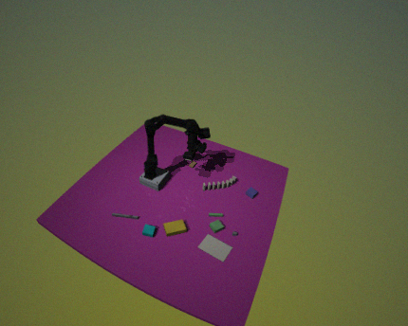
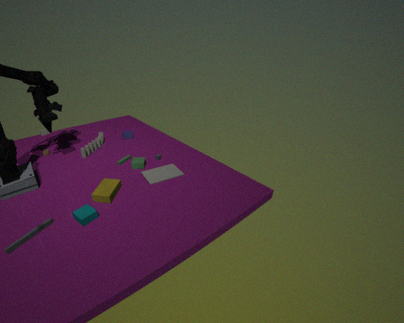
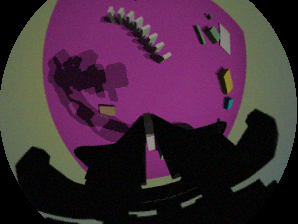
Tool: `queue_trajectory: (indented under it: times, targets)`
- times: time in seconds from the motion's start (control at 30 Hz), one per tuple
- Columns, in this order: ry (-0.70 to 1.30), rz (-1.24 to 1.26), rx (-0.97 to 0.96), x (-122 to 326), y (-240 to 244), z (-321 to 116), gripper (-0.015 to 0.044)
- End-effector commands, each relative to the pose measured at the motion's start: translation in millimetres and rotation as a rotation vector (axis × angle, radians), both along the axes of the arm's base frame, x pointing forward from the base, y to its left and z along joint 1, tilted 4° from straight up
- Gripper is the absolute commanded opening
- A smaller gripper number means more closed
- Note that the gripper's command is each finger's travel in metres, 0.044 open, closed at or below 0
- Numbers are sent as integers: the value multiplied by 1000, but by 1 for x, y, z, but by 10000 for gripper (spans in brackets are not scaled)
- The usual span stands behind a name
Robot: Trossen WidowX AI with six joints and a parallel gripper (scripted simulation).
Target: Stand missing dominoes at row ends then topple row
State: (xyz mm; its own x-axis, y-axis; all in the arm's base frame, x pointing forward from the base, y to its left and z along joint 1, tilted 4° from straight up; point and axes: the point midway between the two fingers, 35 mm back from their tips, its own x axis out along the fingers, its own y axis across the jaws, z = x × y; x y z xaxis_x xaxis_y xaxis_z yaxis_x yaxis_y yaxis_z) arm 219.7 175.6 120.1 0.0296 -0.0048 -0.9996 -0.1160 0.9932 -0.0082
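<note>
A curved row of several pale dominoes point(image 1: 204, 187) point(image 2: 84, 152) point(image 3: 145, 31) stands upright on the magenta table. My gripper point(image 1: 189, 157) point(image 2: 51, 131) point(image 3: 147, 117) is raised above the table, beyond the row's left end in the top view and clear of the row. It is shut on a domino, whose narrow grey face point(image 3: 148, 125) shows between the fingertips in the wrist view; the fingers hide most of it. A small pale piece point(image 3: 151, 143) shows lower between the fingers; I cannot tell whether it lies on the table.
A tan block point(image 1: 193, 164) point(image 2: 46, 152) point(image 3: 107, 110) lies near below the gripper. A purple block point(image 1: 251, 192) point(image 2: 128, 135) lies beyond the row's other end. Green pieces, a white plate point(image 1: 215, 248), a yellow block point(image 1: 176, 227), a teal block point(image 1: 149, 230) and a grey bar point(image 1: 125, 216) lie farther off.
</note>
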Motion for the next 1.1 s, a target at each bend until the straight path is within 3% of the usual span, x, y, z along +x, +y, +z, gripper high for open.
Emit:
queue_trajectory:
  times: [0.0,1.07]
  targets:
    - [-71,41,-14,3,4,-8,30]
    - [-742,200,-24,14,41,-46,30]
